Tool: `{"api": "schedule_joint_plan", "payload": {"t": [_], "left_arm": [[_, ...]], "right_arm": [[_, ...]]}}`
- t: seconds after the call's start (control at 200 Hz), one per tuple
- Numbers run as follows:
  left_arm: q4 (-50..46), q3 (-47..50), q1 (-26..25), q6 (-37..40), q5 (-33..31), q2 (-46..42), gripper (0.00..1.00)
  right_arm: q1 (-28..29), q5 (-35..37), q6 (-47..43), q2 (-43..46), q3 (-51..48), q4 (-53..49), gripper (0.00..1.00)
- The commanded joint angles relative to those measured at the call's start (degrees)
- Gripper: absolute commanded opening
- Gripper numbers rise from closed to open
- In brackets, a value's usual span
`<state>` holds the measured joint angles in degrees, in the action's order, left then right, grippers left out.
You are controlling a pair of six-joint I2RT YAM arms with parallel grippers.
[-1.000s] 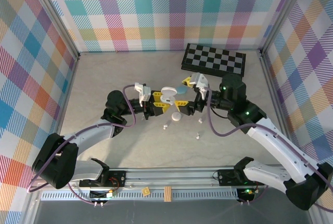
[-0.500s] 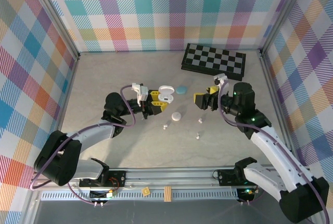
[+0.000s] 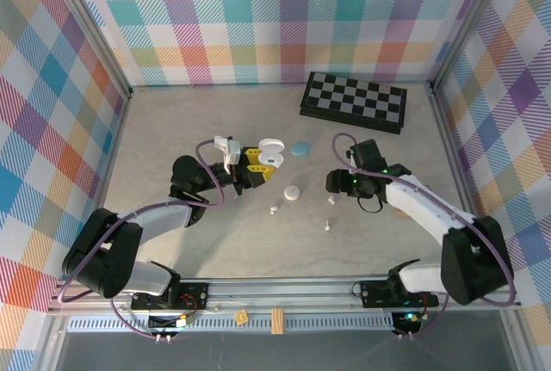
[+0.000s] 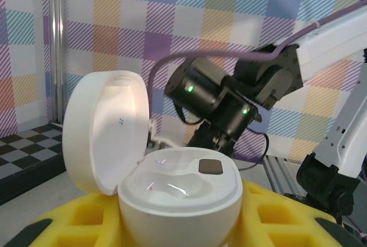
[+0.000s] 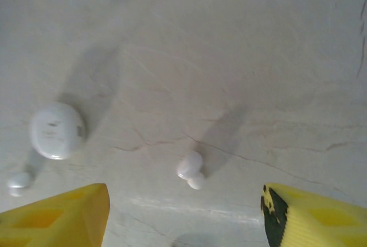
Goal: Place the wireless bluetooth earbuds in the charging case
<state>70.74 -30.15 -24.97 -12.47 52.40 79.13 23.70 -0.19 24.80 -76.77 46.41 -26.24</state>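
While the left claw [image 3: 260,163] clamps the open case [image 4: 179,192] between its yellow pads [image 4: 269,218], the right claw [image 5: 184,198] points down at the table [image 3: 172,130] with its jaws wide and nothing between them. The open case sits upright in that grip. Its lid [image 4: 103,129] is swung up to one side, and two shallow wells and a small dark square show in the base. From the right wrist, a white bud [image 5: 191,171] lies on the table between the two spread yellow fingers [image 5: 57,212], touching neither. Left of it lies a shut case [image 5: 56,130], round and white, with a second bud [image 5: 18,183] just beside it. Seen from above, a third bud [image 3: 327,226] lies nearer the arm bases, apart from the others. A blue case [image 3: 300,148] lies just right of the open case, farther from the arm bases than the right claw. A chessboard [image 3: 354,97] lies at the far wall, well apart from everything else.
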Motion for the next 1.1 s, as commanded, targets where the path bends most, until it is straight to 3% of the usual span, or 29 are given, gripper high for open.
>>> {"api": "schedule_joint_plan", "payload": {"t": [0.0,0.465,1.095], "left_arm": [[4.54,0.86,0.72,-0.63,0.33,-0.43,0.34],[4.58,1.61,1.67,-0.56,0.7,-1.7,0.34],[4.09,1.59,2.38,-0.93,1.93,-2.63,0.35]], "right_arm": [[2.07,5.47,-0.1,-3.38,3.55,-4.47,0.69],[8.99,20.22,0.08,-17.03,10.8,-10.39,0.49],[15.05,25.13,0.52,-26.0,16.51,-15.07,0.46]]}}
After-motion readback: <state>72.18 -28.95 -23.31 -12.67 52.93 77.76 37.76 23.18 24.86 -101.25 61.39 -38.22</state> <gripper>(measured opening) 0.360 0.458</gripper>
